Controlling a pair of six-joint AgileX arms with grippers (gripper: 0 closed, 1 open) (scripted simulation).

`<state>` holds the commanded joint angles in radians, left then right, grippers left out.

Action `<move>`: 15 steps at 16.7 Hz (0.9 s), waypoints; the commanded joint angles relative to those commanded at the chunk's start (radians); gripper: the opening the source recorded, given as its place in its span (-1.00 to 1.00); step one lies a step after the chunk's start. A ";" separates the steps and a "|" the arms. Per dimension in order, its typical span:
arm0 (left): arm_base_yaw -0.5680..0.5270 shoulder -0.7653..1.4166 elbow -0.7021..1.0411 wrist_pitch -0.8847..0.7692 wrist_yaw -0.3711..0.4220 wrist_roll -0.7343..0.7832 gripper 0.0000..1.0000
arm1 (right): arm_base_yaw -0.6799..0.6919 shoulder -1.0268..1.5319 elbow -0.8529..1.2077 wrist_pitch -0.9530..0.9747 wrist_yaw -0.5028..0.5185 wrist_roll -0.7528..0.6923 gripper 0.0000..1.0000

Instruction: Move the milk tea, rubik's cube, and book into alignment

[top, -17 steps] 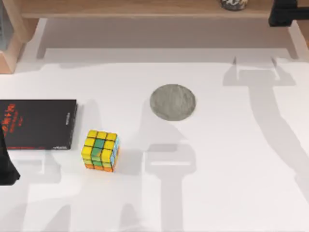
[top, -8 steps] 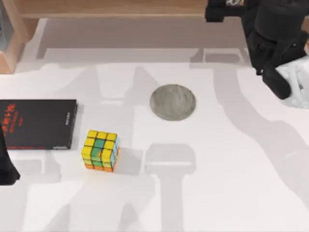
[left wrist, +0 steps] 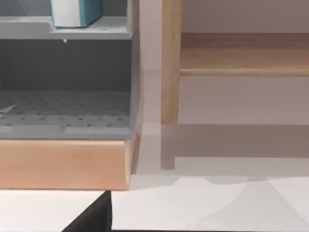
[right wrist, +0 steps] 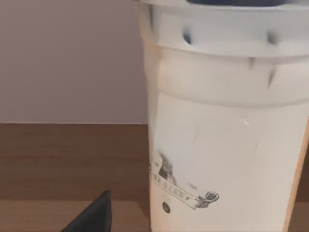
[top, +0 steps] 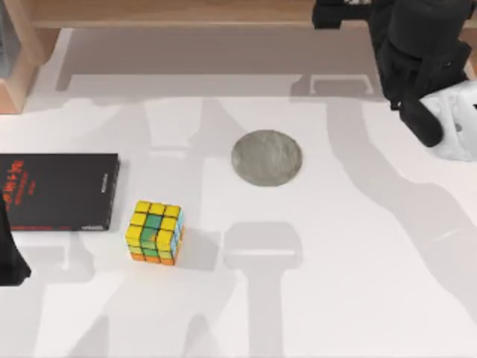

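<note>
The milk tea (top: pixel 460 119) stands on the wooden shelf at the back, with my right gripper (top: pixel 438 125) open before it. Up close in the right wrist view, the milk tea (right wrist: pixel 222 135) has a white wall with a small printed logo, beside one dark fingertip (right wrist: pixel 91 218). The rubik's cube (top: pixel 155 233), mostly yellow and green on top, sits left of centre. Just to its left lies the black book (top: pixel 56 192), flat, with red lettering. My left gripper (top: pixel 11 257) is parked at the left edge, near the book's front.
A flat grey round coaster (top: pixel 267 157) lies in the middle of the table. A wooden shelf (top: pixel 171 13) runs along the back. The left wrist view faces a wood-and-grey rack (left wrist: pixel 65 159) with a wooden post (left wrist: pixel 170 63).
My right arm swung in from the top right corner with nothing in its grip. Over the last half second it drew slightly toward the back. Book, cube and coaster stayed put.
</note>
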<state>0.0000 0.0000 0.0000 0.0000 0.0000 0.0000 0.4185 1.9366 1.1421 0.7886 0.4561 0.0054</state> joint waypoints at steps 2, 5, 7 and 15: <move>0.000 0.000 0.000 0.000 0.000 0.000 1.00 | -0.010 0.040 0.057 -0.017 -0.009 0.000 1.00; 0.000 0.000 0.000 0.000 0.000 0.000 1.00 | -0.030 0.113 0.166 -0.053 -0.029 -0.001 1.00; 0.000 0.000 0.000 0.000 0.000 0.000 1.00 | -0.045 0.161 0.241 -0.079 -0.043 -0.002 1.00; 0.000 0.000 0.000 0.000 0.000 0.000 1.00 | -0.068 0.226 0.345 -0.118 -0.064 -0.002 1.00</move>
<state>0.0000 0.0000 0.0000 0.0000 0.0000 0.0000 0.3510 2.1625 1.4875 0.6708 0.3919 0.0031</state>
